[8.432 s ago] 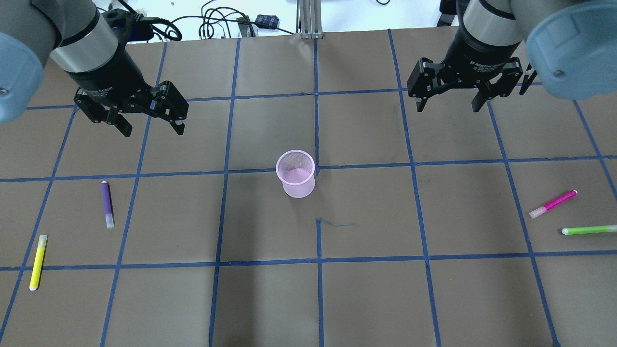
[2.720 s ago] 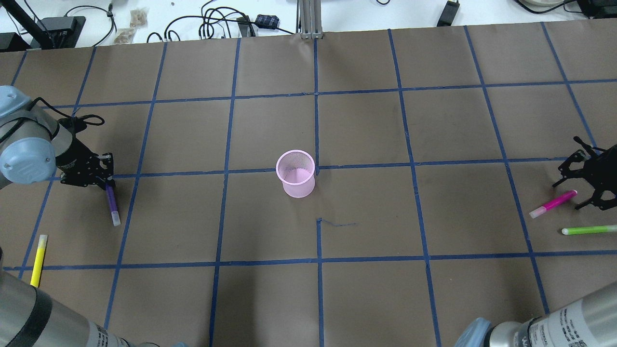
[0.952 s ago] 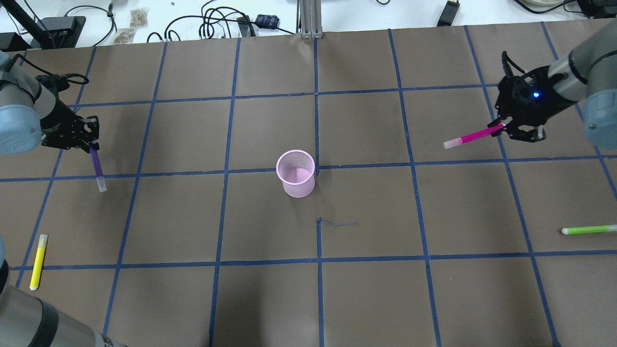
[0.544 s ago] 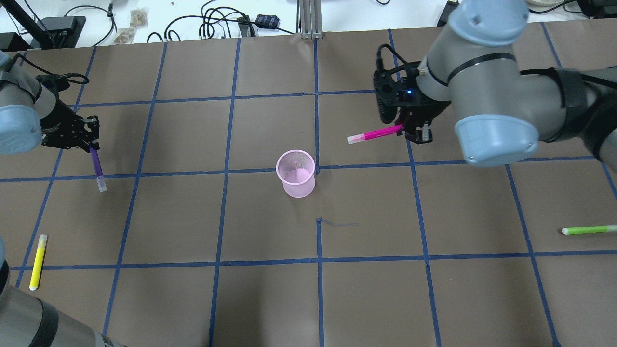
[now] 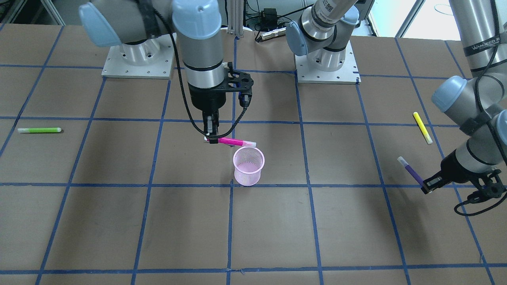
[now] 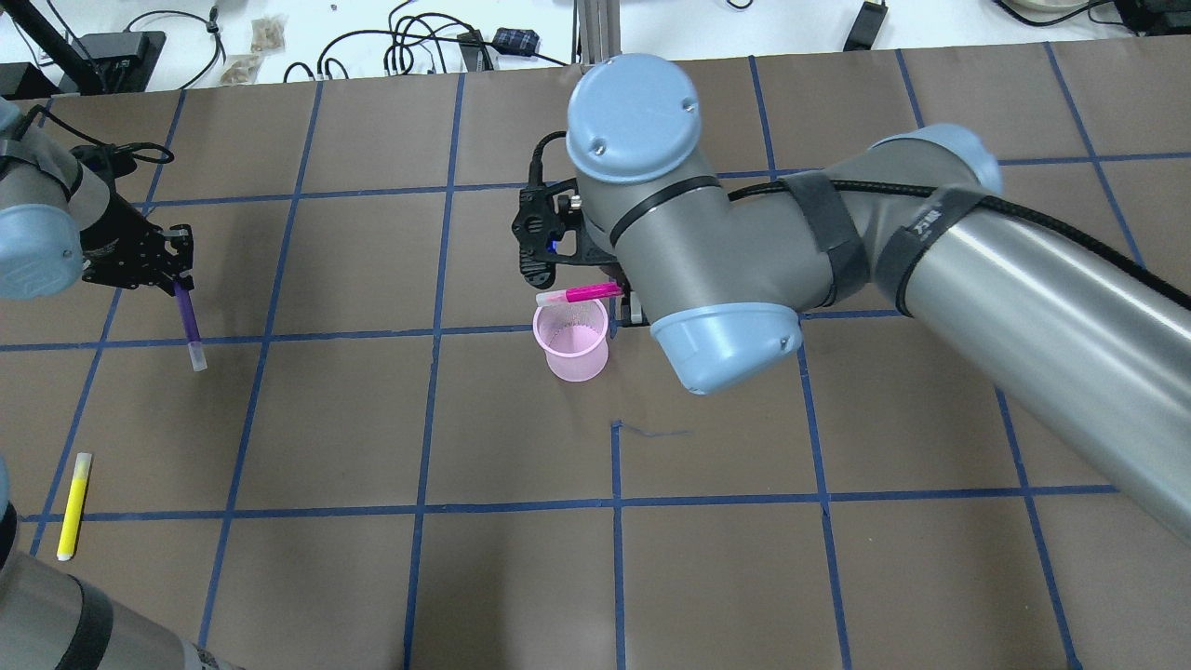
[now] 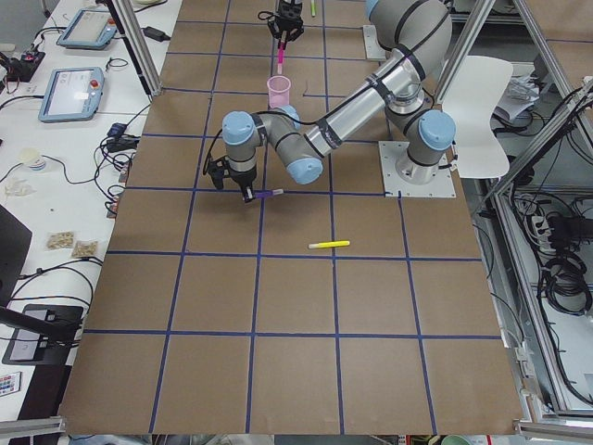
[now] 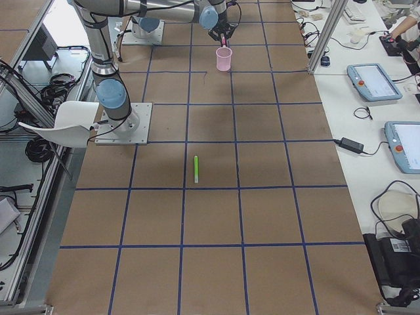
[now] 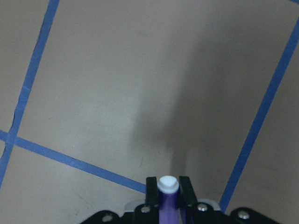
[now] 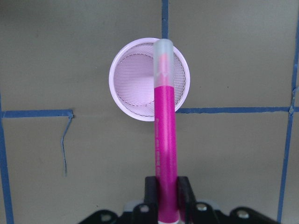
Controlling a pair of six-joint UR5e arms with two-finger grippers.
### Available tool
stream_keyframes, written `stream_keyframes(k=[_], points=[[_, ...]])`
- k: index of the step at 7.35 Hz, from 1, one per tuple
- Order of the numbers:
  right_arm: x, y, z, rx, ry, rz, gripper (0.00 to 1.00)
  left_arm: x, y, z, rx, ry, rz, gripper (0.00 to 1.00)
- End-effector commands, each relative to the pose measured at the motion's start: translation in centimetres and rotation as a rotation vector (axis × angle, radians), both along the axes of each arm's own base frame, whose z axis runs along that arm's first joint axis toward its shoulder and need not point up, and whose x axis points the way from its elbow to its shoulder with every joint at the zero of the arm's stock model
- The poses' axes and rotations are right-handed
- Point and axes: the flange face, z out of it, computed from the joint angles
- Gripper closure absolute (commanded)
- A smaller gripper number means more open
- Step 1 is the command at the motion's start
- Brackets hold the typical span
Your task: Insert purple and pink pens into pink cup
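Step in hand: The pink pen was being delivered, judging by its place over the cup; nothing was in the cup yet.
Right gripper (image 5: 211, 139): Its jaws were clamped narrowly on one end of the pink pen (image 5: 231, 141), above the table's middle.
Pink pen: It was held almost level, with its pale capped end reaching over the open mouth of the pink cup (image 5: 247, 174), clear of the rim.
Left gripper (image 6: 177, 279): Its jaws were pinched on the upper end of the purple pen (image 6: 189, 321), which hung raised off the table, well apart from the cup on the robot's left.
Next move: The pen likely needed tipping cap-down over the mouth, then lowering before release, or it could bridge the rim.
Change: Half a second earlier the right arm held the pink pen off to the cup's right; it had since carried it over the cup. The left arm had not moved.
Others: A yellow pen (image 6: 73, 507) and a green pen (image 5: 39, 130) lay on the table.
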Motion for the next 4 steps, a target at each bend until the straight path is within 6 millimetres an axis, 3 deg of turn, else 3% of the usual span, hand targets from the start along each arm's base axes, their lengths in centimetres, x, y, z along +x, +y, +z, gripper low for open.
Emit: stream_keyframes(k=[1,4], points=[[2.62,1.01,-1.69,-0.056,0.155,0.005,0.87,-0.02,0.0,-0.02,0.0,0.0,0.0,1.0],[2.31,0.7,-2.59,-0.099,0.285,0.01,0.87,-0.11,-0.03,-0.11,0.001,0.001,-0.002,1.0]])
